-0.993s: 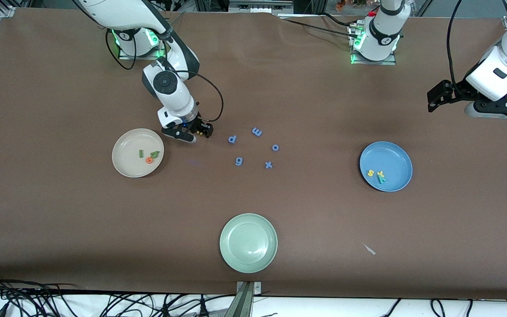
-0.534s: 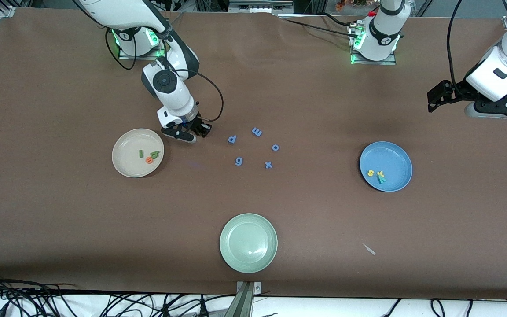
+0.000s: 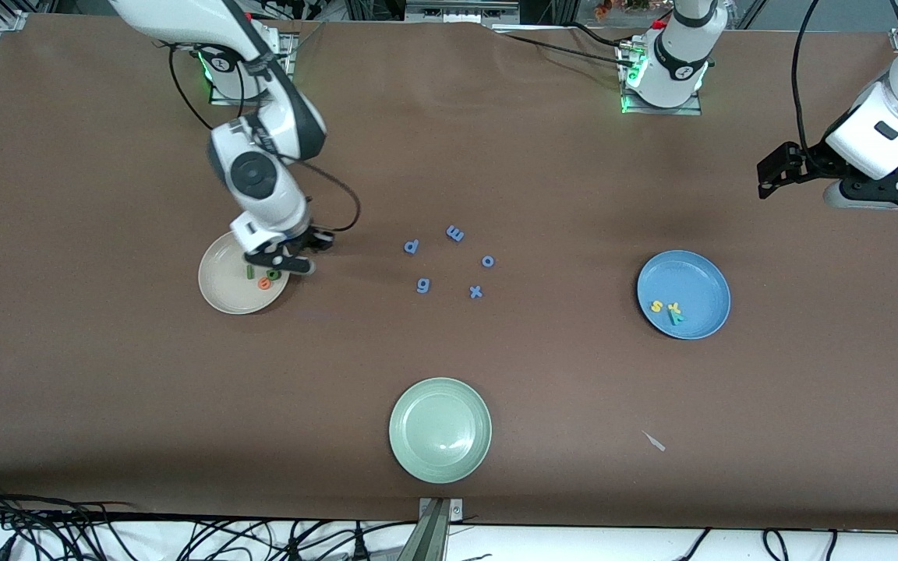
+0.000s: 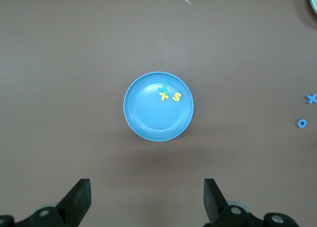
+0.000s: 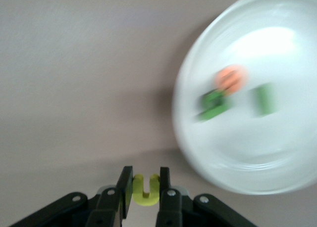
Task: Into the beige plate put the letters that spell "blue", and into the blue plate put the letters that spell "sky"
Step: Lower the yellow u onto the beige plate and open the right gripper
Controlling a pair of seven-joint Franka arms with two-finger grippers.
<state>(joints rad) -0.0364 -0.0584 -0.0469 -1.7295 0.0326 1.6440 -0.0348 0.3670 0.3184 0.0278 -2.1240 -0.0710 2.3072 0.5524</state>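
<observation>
Right wrist view shows the right hand (image 5: 145, 187) pinching the yellow u (image 5: 146, 190). It's just swung from bare bench to the beige plate (image 3: 219, 288)'s rim, where l, b, e already sit. Blue plate (image 3: 683, 294) holds s, k, y. Left hand (image 4: 146, 199) waits wide open; plenty of room.

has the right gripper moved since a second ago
Yes. The right gripper, shut on the yellow u, has moved away from the blue p and now hangs over the beige plate's rim.
</observation>
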